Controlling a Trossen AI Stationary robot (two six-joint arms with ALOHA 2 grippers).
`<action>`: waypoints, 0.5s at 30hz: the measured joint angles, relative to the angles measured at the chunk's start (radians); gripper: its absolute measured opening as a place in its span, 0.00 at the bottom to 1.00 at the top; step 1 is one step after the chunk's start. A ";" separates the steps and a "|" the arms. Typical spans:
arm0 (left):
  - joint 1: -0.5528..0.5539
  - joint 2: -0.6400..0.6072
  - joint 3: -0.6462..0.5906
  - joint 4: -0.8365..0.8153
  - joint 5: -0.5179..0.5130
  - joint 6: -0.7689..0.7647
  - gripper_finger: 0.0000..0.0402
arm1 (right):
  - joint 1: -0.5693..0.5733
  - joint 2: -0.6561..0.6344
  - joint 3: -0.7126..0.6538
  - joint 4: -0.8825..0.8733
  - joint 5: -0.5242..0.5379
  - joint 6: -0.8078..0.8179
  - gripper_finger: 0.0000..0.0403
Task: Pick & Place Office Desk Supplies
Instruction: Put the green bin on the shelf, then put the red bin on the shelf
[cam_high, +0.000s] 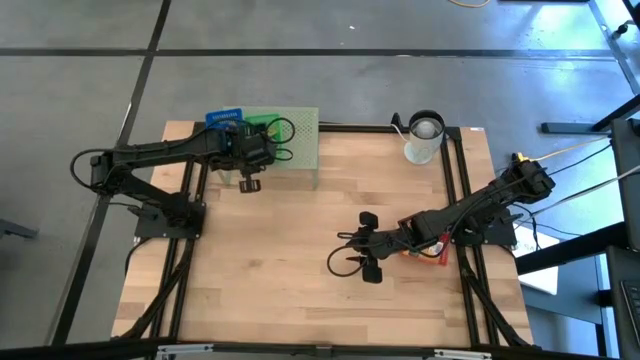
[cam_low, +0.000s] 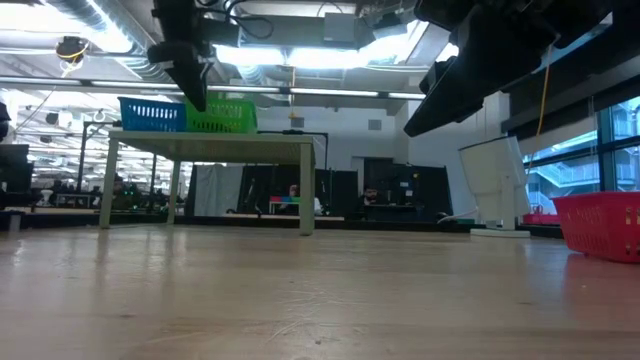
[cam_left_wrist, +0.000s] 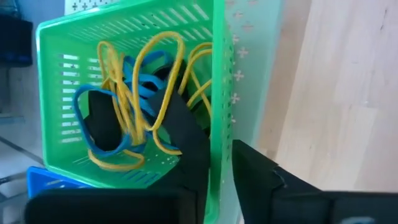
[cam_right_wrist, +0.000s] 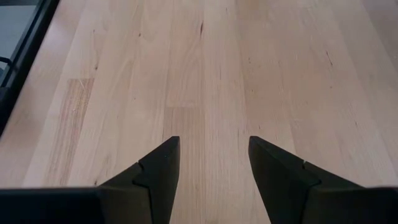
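A green basket (cam_left_wrist: 124, 37) stands on the pale green mesh stand (cam_high: 300, 140) at the table's far left, beside a blue basket (cam_high: 225, 117). Yellow rubber bands (cam_left_wrist: 158, 74) and blue rubber bands (cam_left_wrist: 143, 84) lie tangled in the green basket with a dark item (cam_left_wrist: 102, 121). My left gripper (cam_left_wrist: 216, 158) straddles the basket's rim, slightly open, and the basket's side wall shows through its gap. My right gripper (cam_right_wrist: 213, 168) stands open over bare wood near the table's middle (cam_high: 367, 246), with nothing between its fingers.
A white lamp-like thing stands at the far right of the table. A red basket (cam_low: 600, 225) sits under my right arm near the right edge. Bare wood (cam_high: 270, 270) lies between the two arms and toward the near edge.
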 joint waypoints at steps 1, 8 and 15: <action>0.000 0.000 0.000 0.000 0.004 0.000 0.17 | 0.000 0.000 0.000 0.000 0.000 0.000 0.48; -0.003 0.000 0.000 0.001 -0.015 0.001 0.28 | 0.000 0.000 0.000 0.000 0.000 0.000 0.48; -0.022 0.000 0.020 -0.001 -0.031 0.011 0.34 | 0.000 0.000 0.000 0.000 0.000 0.000 0.48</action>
